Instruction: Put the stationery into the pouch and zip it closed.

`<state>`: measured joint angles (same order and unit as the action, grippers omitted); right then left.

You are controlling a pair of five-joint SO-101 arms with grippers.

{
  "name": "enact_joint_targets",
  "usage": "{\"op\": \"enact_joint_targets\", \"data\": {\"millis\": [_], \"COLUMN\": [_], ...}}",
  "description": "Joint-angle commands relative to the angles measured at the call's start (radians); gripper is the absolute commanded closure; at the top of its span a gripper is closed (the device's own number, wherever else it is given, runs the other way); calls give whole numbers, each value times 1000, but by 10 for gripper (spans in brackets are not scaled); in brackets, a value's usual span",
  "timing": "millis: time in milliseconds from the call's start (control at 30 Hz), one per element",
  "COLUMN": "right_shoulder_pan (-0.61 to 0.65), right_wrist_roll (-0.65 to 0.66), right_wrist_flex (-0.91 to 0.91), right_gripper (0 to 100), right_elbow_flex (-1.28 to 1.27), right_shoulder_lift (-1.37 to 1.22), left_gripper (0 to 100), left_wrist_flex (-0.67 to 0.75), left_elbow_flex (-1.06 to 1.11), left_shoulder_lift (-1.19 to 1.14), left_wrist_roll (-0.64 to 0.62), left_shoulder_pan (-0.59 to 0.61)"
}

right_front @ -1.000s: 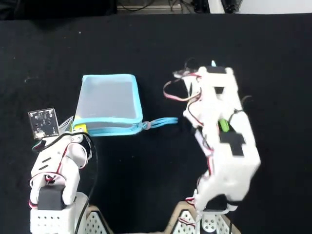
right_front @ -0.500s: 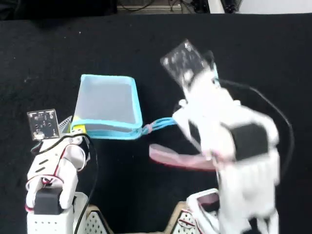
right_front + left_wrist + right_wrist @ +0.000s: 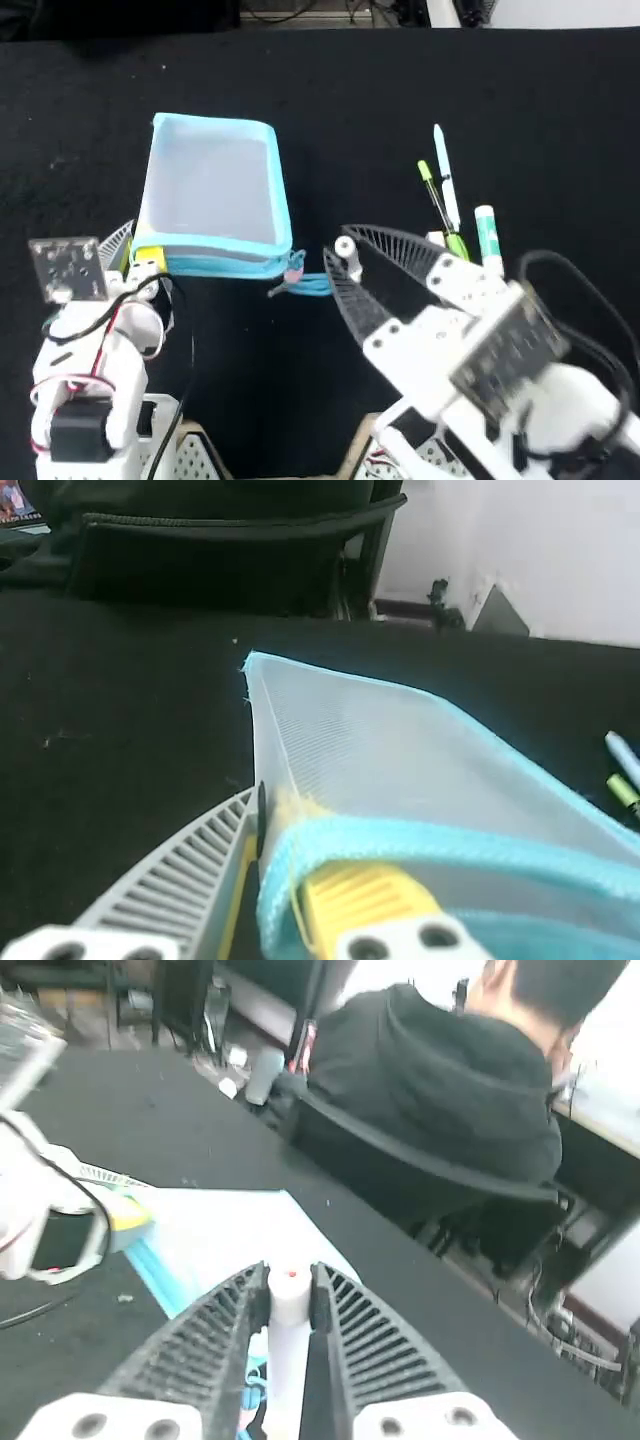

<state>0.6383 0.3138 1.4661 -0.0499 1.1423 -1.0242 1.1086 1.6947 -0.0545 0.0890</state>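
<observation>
The right hand (image 3: pixel 338 253) has swung back beside the pouch (image 3: pixel 212 190) mouth, gripping a white stick (image 3: pixel 348 249); the pouch has shifted.

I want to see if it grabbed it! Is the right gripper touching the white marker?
Touching. The right wrist view shows the white marker squeezed between the two fingers of the right gripper, with no gap on either side.
</observation>
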Motion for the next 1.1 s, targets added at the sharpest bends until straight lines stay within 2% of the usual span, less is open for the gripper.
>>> {"op": "enact_joint_targets", "data": {"millis": [0, 133, 367, 700, 767, 933, 1067], "right_shoulder_pan": [17, 18, 18, 20, 20, 20, 20], "right_wrist_roll": [-2, 2, -5, -8, -25, -201, -244], "right_wrist_flex": [-31, -34, -34, -123, -161, -238, -316], "right_gripper": [987, 987, 987, 986, 986, 984, 984], "right_elbow_flex": [21, 21, 21, 21, 21, 21, -33], "right_shoulder_lift": [24, 50, 58, 58, 54, 50, 50], "left_gripper": [970, 970, 970, 970, 970, 970, 970], "left_wrist_flex": [-29, -167, -425, -677, -740, -736, -736], "left_elbow_flex": [-206, -461, -811, -1125, -1173, -1165, -1110], "left_shoulder_lift": [-239, -488, -844, -1115, -1155, -1188, -1181], "left_wrist_roll": [40, 40, 41, -21, -37, -35, -32], "left_shoulder_pan": [2, 1, -99, -174, -193, -189, -189]}}
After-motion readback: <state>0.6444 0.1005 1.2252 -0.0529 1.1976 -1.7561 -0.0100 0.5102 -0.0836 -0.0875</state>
